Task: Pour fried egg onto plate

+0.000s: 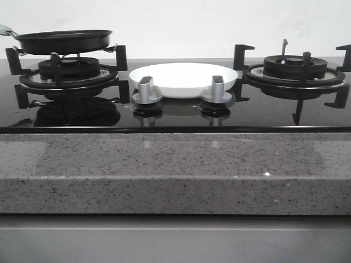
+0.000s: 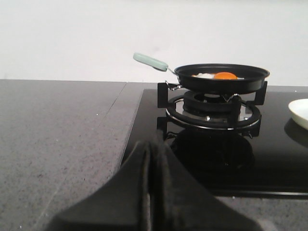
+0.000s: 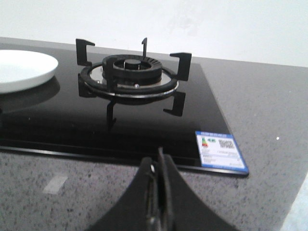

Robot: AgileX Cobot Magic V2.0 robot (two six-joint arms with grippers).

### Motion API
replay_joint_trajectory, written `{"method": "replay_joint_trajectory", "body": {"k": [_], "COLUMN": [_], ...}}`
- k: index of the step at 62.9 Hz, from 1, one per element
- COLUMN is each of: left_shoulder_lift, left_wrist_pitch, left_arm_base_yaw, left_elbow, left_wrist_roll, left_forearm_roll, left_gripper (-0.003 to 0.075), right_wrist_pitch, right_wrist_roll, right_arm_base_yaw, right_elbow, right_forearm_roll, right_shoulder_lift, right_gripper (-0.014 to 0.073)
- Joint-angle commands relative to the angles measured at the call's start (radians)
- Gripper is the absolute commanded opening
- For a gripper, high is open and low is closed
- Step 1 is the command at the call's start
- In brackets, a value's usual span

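Hovering low over the grey stone counter [image 2: 57,144], the left gripper [image 2: 153,183] and right gripper [image 3: 159,192] each show fingers pressed together, holding nothing. Beyond them lies the black glass stove [image 1: 175,115]. Its left burner [image 2: 211,103] carries the black pan [image 2: 221,77] with the fried egg [image 2: 216,75] inside. The white plate [image 1: 184,78] sits between the burners, behind two silver knobs [image 1: 147,90].

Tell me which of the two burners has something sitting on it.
The left burner: the black frying pan sits on its supports. The right burner is bare.
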Motion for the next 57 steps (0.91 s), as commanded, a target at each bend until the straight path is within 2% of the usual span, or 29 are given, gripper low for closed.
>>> {"method": "replay_joint_trajectory", "body": {"k": [1, 11, 23, 34, 39, 44, 48, 50, 55, 57], "left_shoulder_lift": [0.008, 0.211, 0.563, 0.693, 0.712, 0.720, 0.725, 0.725, 0.725, 0.725], "left_wrist_pitch": [-0.058, 0.095, 0.124, 0.119, 0.106, 0.106, 0.099, 0.099, 0.096, 0.096], "left_arm_base_yaw": [0.002, 0.002, 0.002, 0.001, 0.001, 0.001, 0.001, 0.001, 0.001, 0.001], "left_elbow": [-0.116, -0.365, -0.575, -0.655, -0.656, -0.654, -0.654, -0.654, -0.654, -0.654], "left_wrist_roll": [-0.010, -0.010, -0.010, -0.010, -0.010, -0.010, -0.010, -0.010, -0.010, -0.010], "left_forearm_roll": [-0.007, -0.001, -0.009, -0.016, -0.055, -0.096, -0.096, -0.096, -0.093, -0.093], "left_gripper": [-0.0020, -0.0020, -0.0020, -0.0020, -0.0004, 0.0095, 0.0237, 0.0339, 0.0606, 0.0666], "right_wrist_pitch": [-0.021, 0.099, 0.117, 0.111, 0.086, 0.074, 0.075, 0.075, 0.075, 0.074], "right_wrist_roll": [-0.005, -0.005, -0.005, -0.005, -0.005, -0.005, -0.005, -0.005, -0.005, -0.005], "right_arm_base_yaw": [-0.007, -0.007, -0.004, -0.004, -0.004, -0.004, -0.004, -0.004, -0.004, -0.004], "right_elbow": [-0.113, -0.348, -0.558, -0.632, -0.632, -0.632, -0.632, -0.632, -0.631, -0.629], "right_forearm_roll": [0.002, 0.002, 0.002, 0.007, 0.014, 0.057, 0.107, 0.131, 0.146, 0.146], "right_shoulder_lift": [0.002, 0.159, 0.449, 0.593, 0.612, 0.620, 0.620, 0.620, 0.620, 0.620], "right_gripper": [-0.0071, -0.0067, -0.0059, -0.0054, 0.0013, 0.0174, 0.0344, 0.0424, 0.0556, 0.0580]}}
